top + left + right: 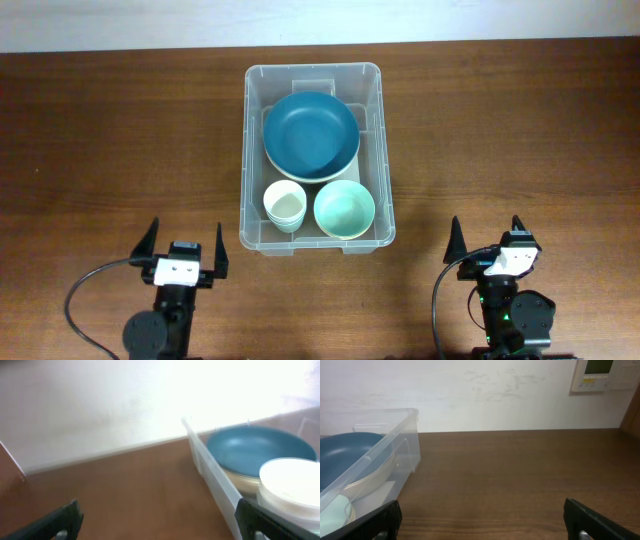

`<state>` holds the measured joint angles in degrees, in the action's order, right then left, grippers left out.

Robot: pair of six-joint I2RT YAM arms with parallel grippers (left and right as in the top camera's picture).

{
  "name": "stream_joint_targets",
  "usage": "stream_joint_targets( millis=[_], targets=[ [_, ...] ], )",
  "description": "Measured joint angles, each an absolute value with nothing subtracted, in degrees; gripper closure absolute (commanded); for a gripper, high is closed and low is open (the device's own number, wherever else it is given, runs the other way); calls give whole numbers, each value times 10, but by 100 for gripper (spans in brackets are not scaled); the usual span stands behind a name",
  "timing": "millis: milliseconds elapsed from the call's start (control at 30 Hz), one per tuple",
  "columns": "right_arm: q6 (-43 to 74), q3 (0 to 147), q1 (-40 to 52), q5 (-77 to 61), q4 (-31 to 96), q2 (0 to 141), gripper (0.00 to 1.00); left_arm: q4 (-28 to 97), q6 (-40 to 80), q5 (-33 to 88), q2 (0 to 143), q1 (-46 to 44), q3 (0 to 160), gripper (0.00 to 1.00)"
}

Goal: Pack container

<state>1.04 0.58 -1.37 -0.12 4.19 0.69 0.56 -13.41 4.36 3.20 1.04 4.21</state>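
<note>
The clear container [252, 150] stands at the table's centre, its wall also in the left wrist view [215, 480] and the right wrist view [395, 440]. Inside lie a dark blue plate [311, 133] on a cream plate, a stack of cream cups [284, 206] and a mint bowl [344, 208]. My left gripper [184, 250] is moving, open, at the near left of the container, nothing between its fingers [67, 517]. At the near right my right gripper [488, 240] is open and empty too, fingers [582, 517] spread over bare wood.
The brown wooden table [100, 140] runs to a white wall at the back. A wall control panel [600, 375] shows in the right wrist view. Black cables loop beside each arm base near the front edge.
</note>
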Motion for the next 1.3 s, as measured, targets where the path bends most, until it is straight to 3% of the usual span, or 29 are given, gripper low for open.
stream_joint_targets(
  millis=[233,367,1300],
  targets=[
    [10,6,-14,-1,42,7,1,-5,-207,46,8,9,15,0],
    [10,6,-14,-1,42,7,1,41,-208,48,7,8,9,0],
    [10,6,-14,-1,42,7,1,41,-208,48,7,8,9,0]
  ],
)
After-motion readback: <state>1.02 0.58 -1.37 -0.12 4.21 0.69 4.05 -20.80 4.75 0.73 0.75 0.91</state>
